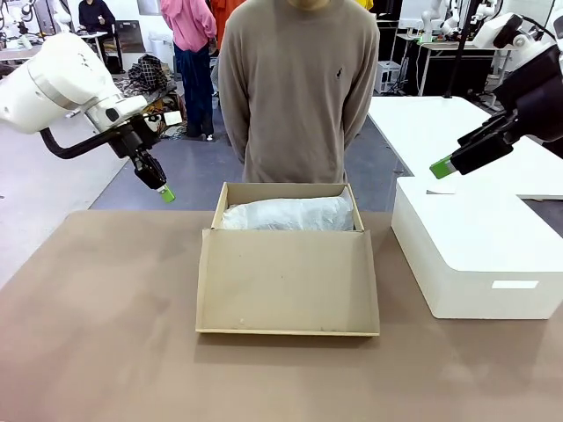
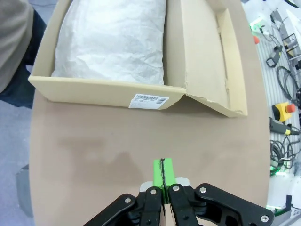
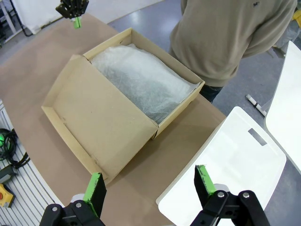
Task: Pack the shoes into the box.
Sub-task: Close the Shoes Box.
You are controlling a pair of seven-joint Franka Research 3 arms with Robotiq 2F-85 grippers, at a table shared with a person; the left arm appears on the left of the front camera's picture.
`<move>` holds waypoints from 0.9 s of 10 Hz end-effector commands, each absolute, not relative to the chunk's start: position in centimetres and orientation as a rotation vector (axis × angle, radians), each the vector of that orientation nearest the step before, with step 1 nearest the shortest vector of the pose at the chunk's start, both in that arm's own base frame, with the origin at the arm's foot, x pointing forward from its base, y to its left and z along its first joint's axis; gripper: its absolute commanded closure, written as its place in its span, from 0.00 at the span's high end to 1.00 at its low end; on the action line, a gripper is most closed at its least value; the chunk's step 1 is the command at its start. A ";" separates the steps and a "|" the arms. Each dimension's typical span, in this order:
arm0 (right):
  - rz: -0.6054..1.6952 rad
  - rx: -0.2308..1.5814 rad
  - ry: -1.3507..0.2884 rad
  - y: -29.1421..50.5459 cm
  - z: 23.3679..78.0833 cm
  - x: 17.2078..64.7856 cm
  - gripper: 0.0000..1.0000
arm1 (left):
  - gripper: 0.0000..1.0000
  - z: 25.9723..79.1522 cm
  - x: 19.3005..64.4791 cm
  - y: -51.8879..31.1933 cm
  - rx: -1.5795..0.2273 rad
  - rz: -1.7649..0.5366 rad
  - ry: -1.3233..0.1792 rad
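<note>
Left jaws are pressing together beside the box [image 2: 84, 88], which is sitting mid-surface [image 1: 106, 334] with tissue [image 1: 288, 214] covering its contents, right jaws are hanging spread near the white box [image 1: 475, 255], so I'm suggesting hooking the lid's [image 1: 288, 281] near edge, swinging it over slowly.

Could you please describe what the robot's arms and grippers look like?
The left arm has a rounded white shell with a black cable looping beneath it. The left gripper and right gripper have black linkages with silver bolts and bright green pads.
</note>
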State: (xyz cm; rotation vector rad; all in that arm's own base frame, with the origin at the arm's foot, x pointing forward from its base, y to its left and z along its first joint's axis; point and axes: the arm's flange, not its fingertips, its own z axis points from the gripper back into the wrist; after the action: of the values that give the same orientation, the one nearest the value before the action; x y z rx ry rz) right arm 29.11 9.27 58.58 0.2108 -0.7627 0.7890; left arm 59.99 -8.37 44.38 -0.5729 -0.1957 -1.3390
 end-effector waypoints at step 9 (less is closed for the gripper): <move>0.792 0.221 -0.764 9.3 58.6 29.1 1.00 | 0.00 37.2 56.8 -10.5 -0.649 -1.415 -0.198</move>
State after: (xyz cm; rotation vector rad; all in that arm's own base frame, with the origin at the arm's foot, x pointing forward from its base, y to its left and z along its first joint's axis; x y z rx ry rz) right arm 29.11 9.27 58.58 0.2108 -0.7627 0.7890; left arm 57.34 -10.53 37.69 -0.6326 -0.1502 -1.4072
